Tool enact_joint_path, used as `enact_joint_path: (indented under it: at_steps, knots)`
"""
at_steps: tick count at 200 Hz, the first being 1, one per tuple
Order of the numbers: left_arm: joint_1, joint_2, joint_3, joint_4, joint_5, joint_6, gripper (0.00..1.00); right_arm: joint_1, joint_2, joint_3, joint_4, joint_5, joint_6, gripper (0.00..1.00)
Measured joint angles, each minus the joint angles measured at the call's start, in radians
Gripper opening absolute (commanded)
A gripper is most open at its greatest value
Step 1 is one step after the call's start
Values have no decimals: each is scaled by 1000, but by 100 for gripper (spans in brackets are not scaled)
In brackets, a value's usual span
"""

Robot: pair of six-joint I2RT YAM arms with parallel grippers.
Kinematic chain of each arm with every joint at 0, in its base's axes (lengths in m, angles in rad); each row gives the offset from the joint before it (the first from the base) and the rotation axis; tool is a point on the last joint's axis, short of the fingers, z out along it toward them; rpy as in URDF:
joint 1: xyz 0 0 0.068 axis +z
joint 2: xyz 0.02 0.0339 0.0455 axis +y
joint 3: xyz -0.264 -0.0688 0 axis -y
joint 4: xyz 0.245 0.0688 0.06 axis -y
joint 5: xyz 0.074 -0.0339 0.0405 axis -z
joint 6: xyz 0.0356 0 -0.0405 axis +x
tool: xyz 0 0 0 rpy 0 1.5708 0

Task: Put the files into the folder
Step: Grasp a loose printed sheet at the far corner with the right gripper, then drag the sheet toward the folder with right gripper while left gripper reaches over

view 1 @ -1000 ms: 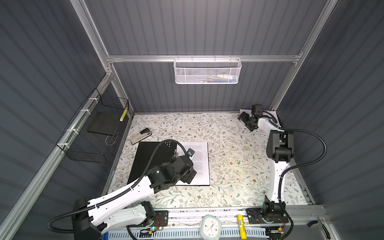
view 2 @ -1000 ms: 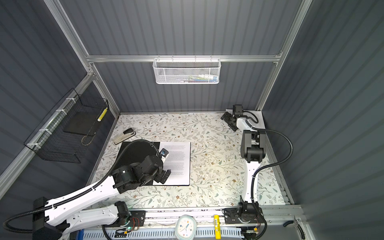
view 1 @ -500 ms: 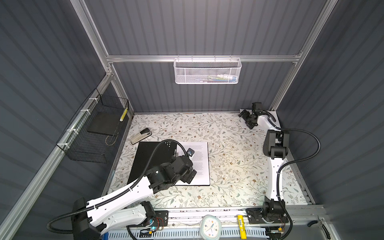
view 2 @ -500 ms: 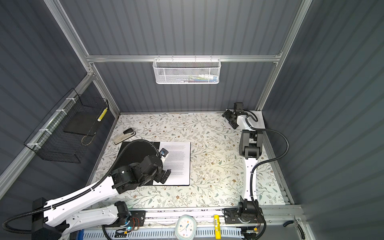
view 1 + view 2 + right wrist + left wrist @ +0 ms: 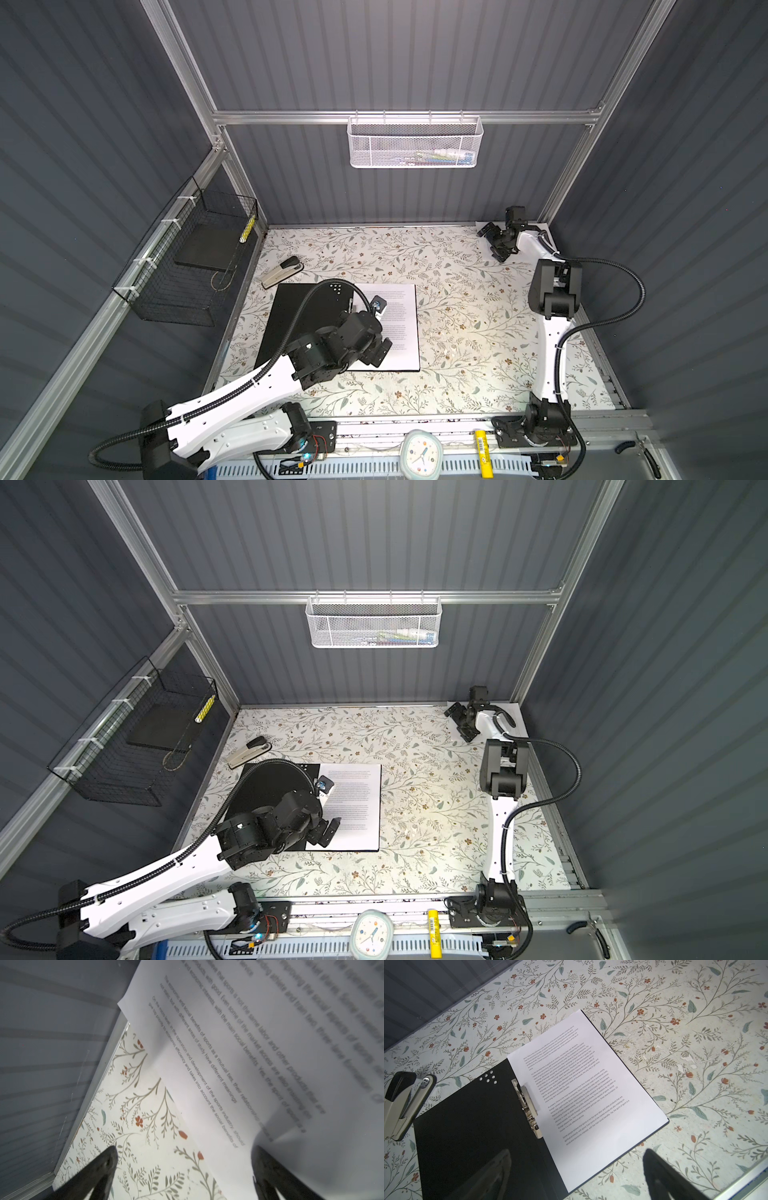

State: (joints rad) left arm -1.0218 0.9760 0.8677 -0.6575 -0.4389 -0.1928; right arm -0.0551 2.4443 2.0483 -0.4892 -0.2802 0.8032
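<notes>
Jaws on your right tool (image 5: 185, 1167) stand wide apart and grip nothing. One finger (image 5: 268, 1180) sits right at the edge of a loose sheet (image 5: 270, 1043). The paper seems to curl over it, but it is not pinched. In both top views this tool is low in the far right corner of the table (image 5: 457, 332). Your left tool (image 5: 577, 1178) is wide open too and holds nothing. It hangs over the near edge of the folder (image 5: 467, 1136), which lies open and flat, black side up, left of the middle of the table. One printed sheet (image 5: 581, 1084) lies on the folder's right half, just beside the metal clip (image 5: 527, 1105), with its long side running from near to far. So the paper you want is right at the right tool, and the folder is well apart from it, over by the left arm. I think the right arm must pinch the sheet and carry it left and toward you. Which way the loose sheet's long side lies, I cannot tell. A stapler (image 5: 282, 270) rests just behind the folder, so keep clear of it.
</notes>
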Motion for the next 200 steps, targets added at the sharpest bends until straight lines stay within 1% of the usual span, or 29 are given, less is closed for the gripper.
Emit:
enact_joint_path:
  at_steps: [19, 39, 59, 80, 117, 135, 157, 178, 200]
  knots:
    - [2, -14, 0, 0, 2, 2, 100, 11, -56, -99, 18, -57, 0, 99]
    - [3, -31, 0, 0, 2, 2, 100, 26, -147, -261, 68, -128, 1, 99]
    - [3, -47, 0, 0, 2, 2, 100, 45, -259, -461, 144, -189, 5, 99]
    - [3, -58, 0, 3, 3, 0, 100, 71, -407, -711, 254, -242, 26, 99]
    - [3, -45, 3, 39, 48, -22, 100, 150, -639, -1056, 367, -283, 48, 99]
    - [3, -2, 19, 70, 69, -48, 100, 203, -748, -1202, 414, -293, 56, 99]
    - [3, 80, 50, 122, 103, -69, 100, 250, -900, -1366, 427, -296, 61, 99]
    - [3, 185, 92, 169, 144, -86, 100, 252, -1078, -1479, 344, -267, 52, 99]
    - [3, 322, 161, 219, 201, -92, 100, 222, -1291, -1501, 230, -211, 23, 99]
